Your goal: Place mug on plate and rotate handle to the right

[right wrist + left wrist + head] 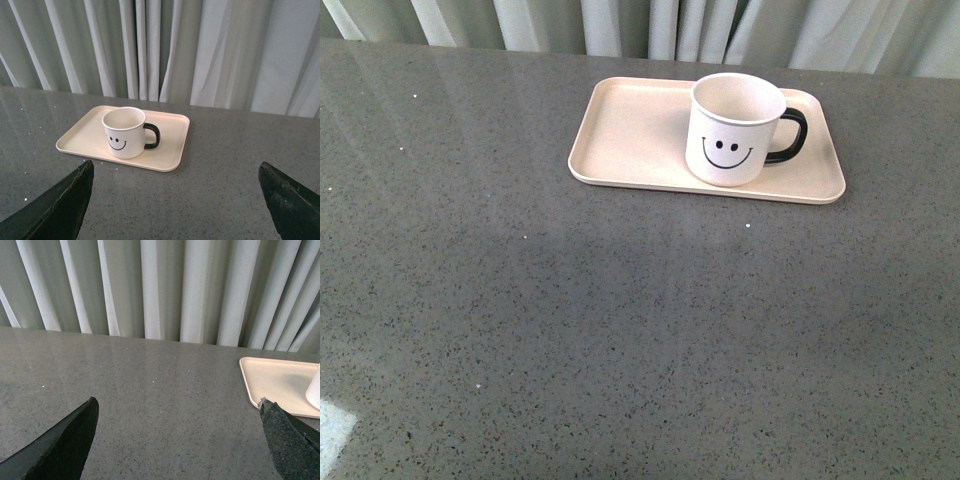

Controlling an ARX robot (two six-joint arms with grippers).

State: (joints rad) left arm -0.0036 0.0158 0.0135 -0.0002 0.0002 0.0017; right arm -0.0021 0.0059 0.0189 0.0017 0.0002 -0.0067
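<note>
1. Nearest to me is bare grey table [520, 330], speckled, with a pale patch of light at its near left corner. Neither arm shows in the front view.
2. The left gripper [177, 440] has its jaws spread wide and holds nothing; only the two dark fingertips [65, 440] show in its wrist view, over empty table, with the plate's corner beside one tip.
3. The right gripper [175, 200] is likewise wide open and empty, standing well back from the plate [80, 137] and facing it. I take it both arms are clear of the work.
4. Further off, the plate [630, 140] lies flat on the table, long side towards the robot.
5. The mug [732, 130] stands upright on the plate's right half, smiley face towards the robot.
6. Its handle [792, 135] points to the robot's right, so the task looks done to me: mug on plate, handle turned as asked.
7. The left wrist view cuts off all but a white sliver of the mug [315, 390]. The mug's inside bottom I cannot see.
8. Farthest back hangs a pale curtain [650, 25], its foot hidden behind the table's edge.
</note>
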